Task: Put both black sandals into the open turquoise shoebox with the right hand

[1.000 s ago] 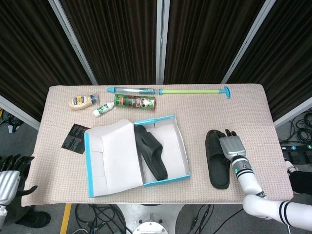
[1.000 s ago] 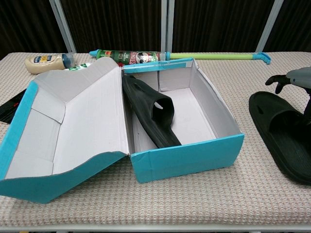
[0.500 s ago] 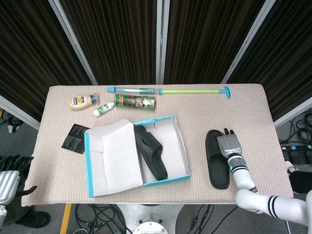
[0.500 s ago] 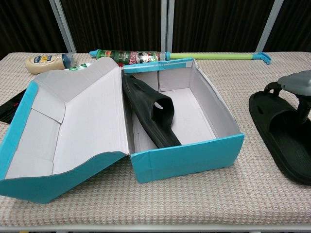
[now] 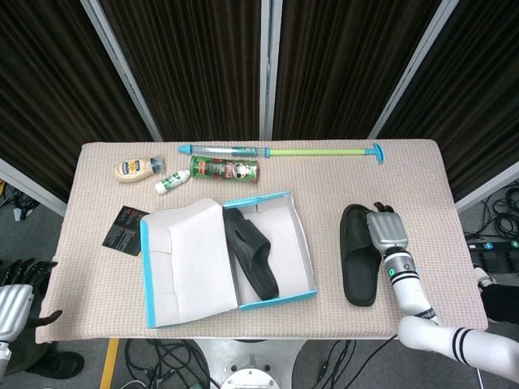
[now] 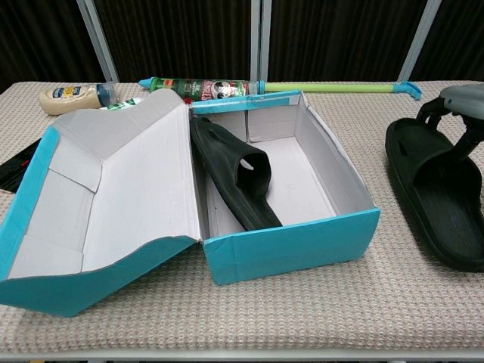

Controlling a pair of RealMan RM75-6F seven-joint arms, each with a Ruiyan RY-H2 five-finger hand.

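Note:
The open turquoise shoebox [image 5: 302, 237] [image 6: 291, 246] lies mid-table with its lid folded out to the left. One black sandal [image 5: 251, 255] [image 6: 242, 178] leans inside it against the left wall. The second black sandal [image 5: 359, 258] [image 6: 437, 193] lies on the table right of the box. My right hand [image 5: 386, 232] [image 6: 458, 102] is over this sandal's far right side, fingers curled down over its strap, gripping it. My left hand [image 5: 16, 293] hangs off the table's near left corner, fingers apart and holding nothing.
Along the far edge lie a mayonnaise bottle [image 5: 136, 169], a small white tube [image 5: 172, 181], a green can [image 5: 225, 170] and a long blue-green pump tube [image 5: 280, 151]. A black card [image 5: 125, 228] lies left of the box lid.
My right hand has closed onto the second sandal's strap and shifted it slightly away from me and to the left, turning it straighter. The left hand and the box have not moved.

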